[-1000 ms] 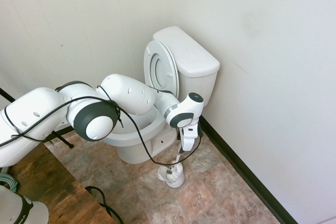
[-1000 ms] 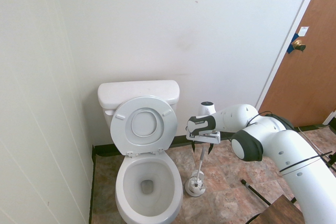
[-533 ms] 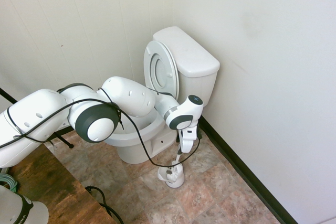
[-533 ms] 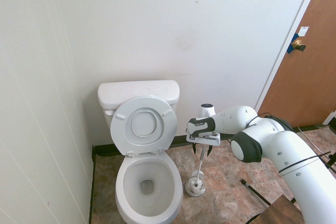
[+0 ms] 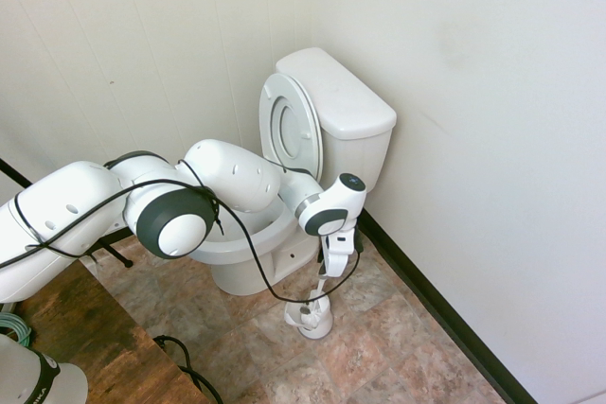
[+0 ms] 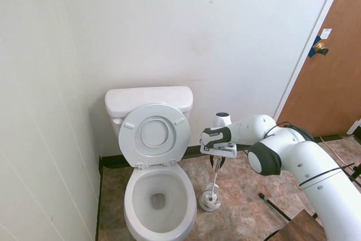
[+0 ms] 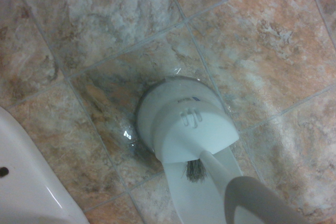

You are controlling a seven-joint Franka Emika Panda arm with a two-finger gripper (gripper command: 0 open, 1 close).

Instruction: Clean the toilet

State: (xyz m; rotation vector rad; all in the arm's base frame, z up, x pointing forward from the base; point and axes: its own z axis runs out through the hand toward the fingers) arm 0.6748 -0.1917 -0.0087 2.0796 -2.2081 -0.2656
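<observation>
Brush (image 6: 216,170) upright in holder (image 6: 210,200) — beside toilet (image 6: 159,196)

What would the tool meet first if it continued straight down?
Probably the thin grey brush handle right beneath the tool, then the small white brush holder on the floor; contact is unclear.

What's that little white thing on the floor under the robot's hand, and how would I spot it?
Find the toilet with its lid raised against the tank. On the tiled floor beside the bowl, on the door's side, stands a small round white brush holder. Unlike anything nearby, a thin handle rises from it.
</observation>
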